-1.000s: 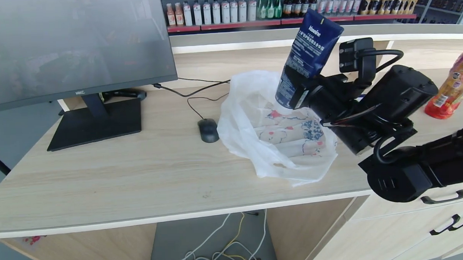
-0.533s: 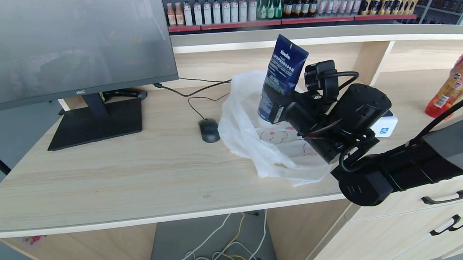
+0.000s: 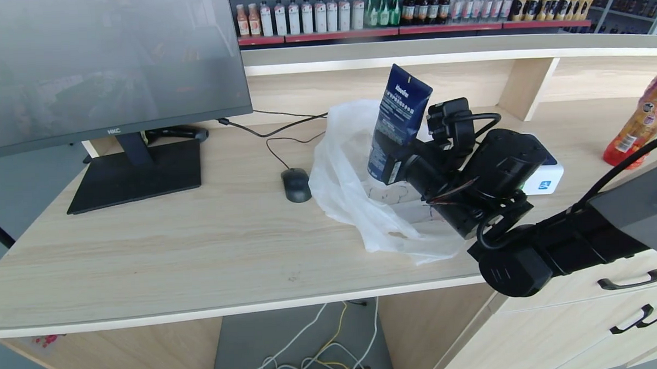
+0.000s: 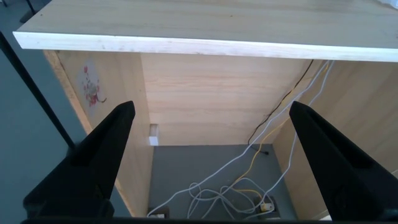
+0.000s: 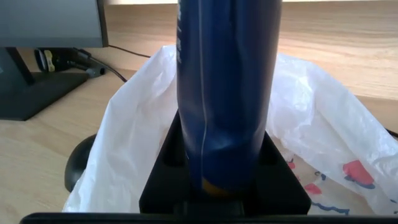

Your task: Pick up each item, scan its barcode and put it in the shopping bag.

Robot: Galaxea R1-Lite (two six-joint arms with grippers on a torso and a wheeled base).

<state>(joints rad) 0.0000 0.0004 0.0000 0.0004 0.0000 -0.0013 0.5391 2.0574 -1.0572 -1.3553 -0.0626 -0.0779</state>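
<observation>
Holding blue lotion tube [image 3: 400, 114] clamped in right gripper [image 3: 398, 168] above shopping bag [image 3: 336, 176], unreleased; orange drink bottle [image 3: 640, 121] at countertop's right edge unbagged.

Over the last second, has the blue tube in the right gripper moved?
Yes. The blue tube, held by the right gripper, has shifted toward the robot's left and lower, nearer the mouse and over the shopping bag.

That dark blue tube [image 3: 400, 114] stood upright, pinched low by the right gripper [image 3: 401, 165], just over the crumpled white shopping bag [image 3: 339, 189] right of the worktop's [image 3: 199, 238] middle.
</observation>
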